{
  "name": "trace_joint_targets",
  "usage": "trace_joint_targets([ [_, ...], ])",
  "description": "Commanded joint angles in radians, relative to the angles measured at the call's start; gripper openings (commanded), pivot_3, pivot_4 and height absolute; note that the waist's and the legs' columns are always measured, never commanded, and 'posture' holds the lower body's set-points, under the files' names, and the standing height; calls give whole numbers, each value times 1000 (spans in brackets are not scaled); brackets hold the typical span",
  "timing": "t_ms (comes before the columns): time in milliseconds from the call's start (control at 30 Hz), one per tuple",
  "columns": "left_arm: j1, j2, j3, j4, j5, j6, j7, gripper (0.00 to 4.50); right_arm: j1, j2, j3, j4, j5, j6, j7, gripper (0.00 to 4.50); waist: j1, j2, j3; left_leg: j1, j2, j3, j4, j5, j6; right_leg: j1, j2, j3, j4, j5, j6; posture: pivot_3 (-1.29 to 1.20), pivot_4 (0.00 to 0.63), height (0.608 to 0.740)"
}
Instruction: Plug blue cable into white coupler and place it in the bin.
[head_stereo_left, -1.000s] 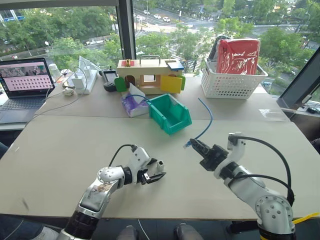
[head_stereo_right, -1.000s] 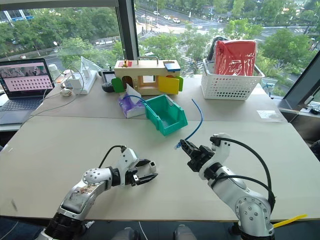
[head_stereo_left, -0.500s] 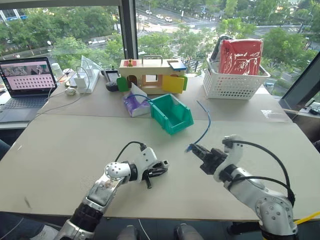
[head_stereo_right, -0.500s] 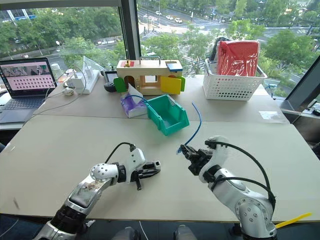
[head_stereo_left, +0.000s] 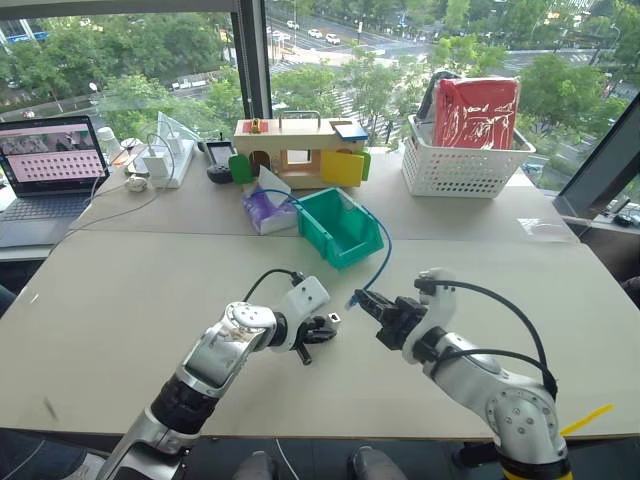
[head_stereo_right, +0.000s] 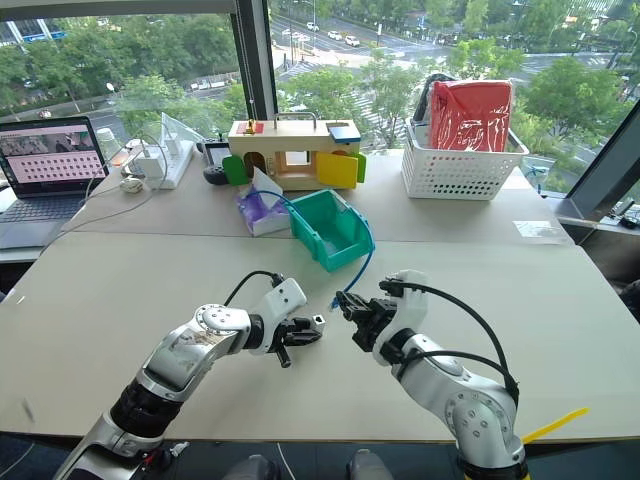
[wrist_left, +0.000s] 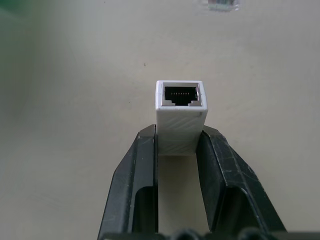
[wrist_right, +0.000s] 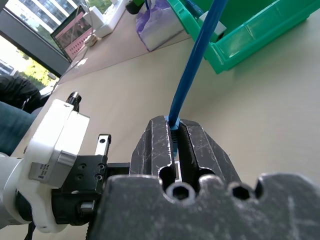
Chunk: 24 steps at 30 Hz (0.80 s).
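Note:
My left gripper (wrist_left: 177, 137) is shut on the white coupler (wrist_left: 180, 112), held just above the table with its dark socket facing up toward the wrist camera. In the head views the coupler (head_stereo_left: 335, 318) sits a short gap from the clear plug of the blue cable (head_stereo_left: 386, 255). My right gripper (head_stereo_left: 368, 303) is shut on the cable just behind that plug. The cable (wrist_right: 192, 70) rises from the right fingers and arcs back over the front of the teal bin (head_stereo_left: 355, 250), which stands behind both grippers.
Behind the bin stand a purple tissue pack (head_stereo_left: 265, 210), a wooden box with coloured doors (head_stereo_left: 298, 150) and a white lattice basket (head_stereo_left: 465, 160) holding a red bag. A laptop (head_stereo_left: 50, 165) and white chargers (head_stereo_left: 165, 155) sit at the far left.
My left gripper has shut on the coupler and shifted a little toward the other hand. My right gripper has carried the cable's plug left, so the gap between plug and coupler has shrunk.

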Motion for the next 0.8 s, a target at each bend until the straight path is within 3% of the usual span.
trace_joint_targets([
  [33,7,1,-17,13,-20,41,9,614,-18,21,11,0,-6,21,9,0,0,0,0,0,0,0,0,0,0,0,0,0,0,0,0,0,150,737],
  [800,6,-4,13,-12,-102,85,64,614,-52,70,10,71,-66,106,74,0,0,0,0,-1,0,-1,0,0,0,0,0,-1,0,3,5,0,150,737],
])
